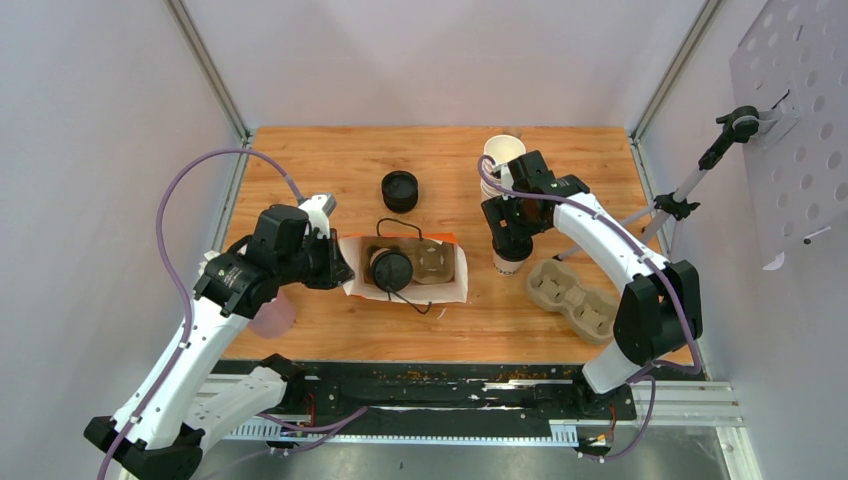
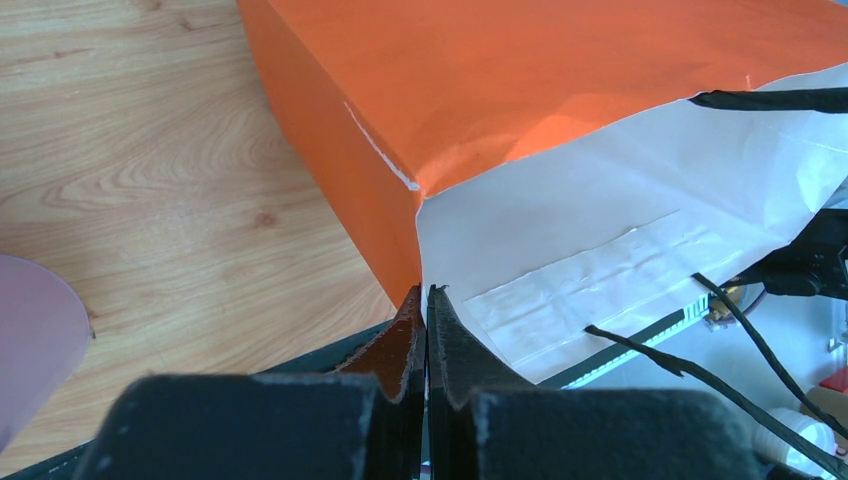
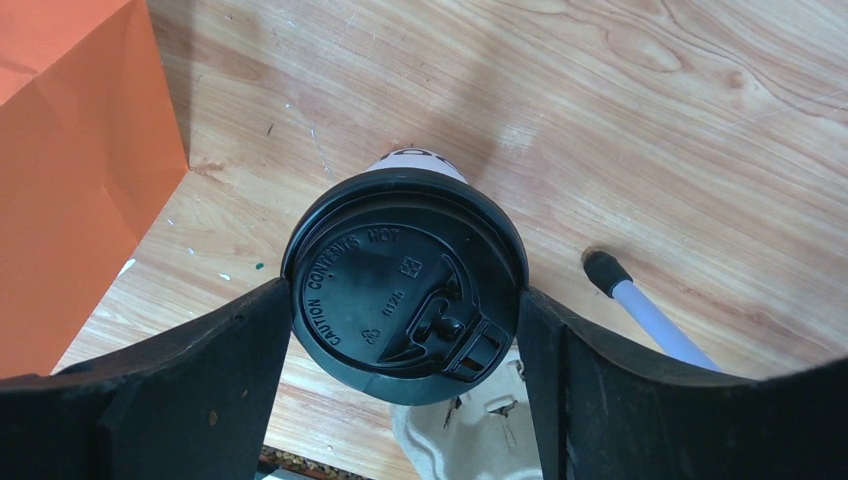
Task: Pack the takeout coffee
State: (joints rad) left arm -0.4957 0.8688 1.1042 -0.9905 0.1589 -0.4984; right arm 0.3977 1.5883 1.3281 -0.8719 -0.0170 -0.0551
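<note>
The tabletop (image 3: 700,120) shows pale wood grain, smooth and satin. The orange bag (image 2: 560,80) is matt paper, creased, white inside, with a glossy clear tape strip (image 2: 590,270). The coffee cup (image 3: 440,170) has a white paper wall and a black plastic lid (image 3: 400,280), embossed, faintly shiny. The fingers (image 3: 200,390) of the right gripper (image 3: 405,300) look matt black, slightly grainy.

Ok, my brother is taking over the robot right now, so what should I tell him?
Left gripper: shut, pinching the edge of the orange bag, which stands open.
Right gripper: closing on the second lidded cup, to the right of the bag. I cannot tell if the cup is lifted off the table.
Done: the first lidded cup sits in the cardboard carrier inside the bag.
Left: probably carry the second cup over, lower it into the carrier's free slot, then let go of cup and bag.
</note>
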